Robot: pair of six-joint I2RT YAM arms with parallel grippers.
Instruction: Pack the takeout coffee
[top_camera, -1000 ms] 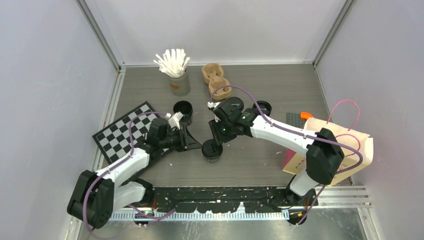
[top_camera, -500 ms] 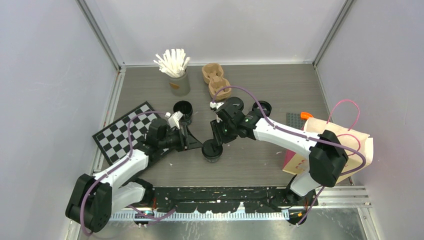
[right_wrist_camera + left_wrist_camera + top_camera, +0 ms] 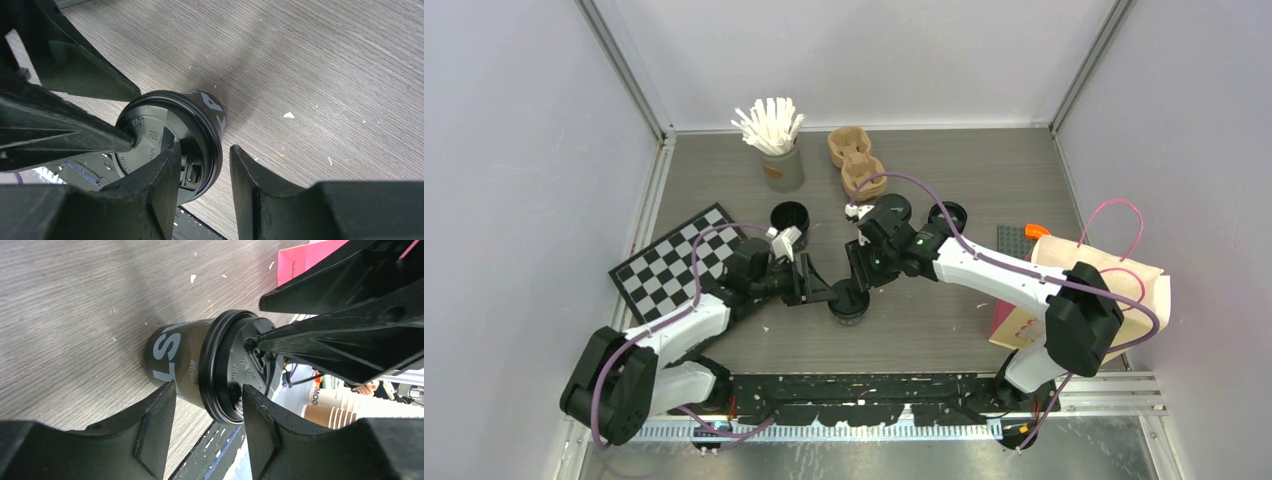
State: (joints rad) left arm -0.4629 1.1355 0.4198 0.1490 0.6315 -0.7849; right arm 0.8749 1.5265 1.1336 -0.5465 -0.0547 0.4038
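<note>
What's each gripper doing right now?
Left gripper: open, jaws straddling the rim of the lidded black coffee cup, not clamped.
Right gripper: open, jaws straddling the same rim, gap showing.

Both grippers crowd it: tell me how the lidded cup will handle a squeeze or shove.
The lidded cup looks thin-walled, so it probably dents if squeezed. Standing on a narrow base, it may tip if pushed high. Its seated lid likely stiffens the rim.

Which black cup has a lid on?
The middle cup: a flat black lid covers it. The left cup, by the checkered board, is open on top, and the third cup is partly hidden.
</note>
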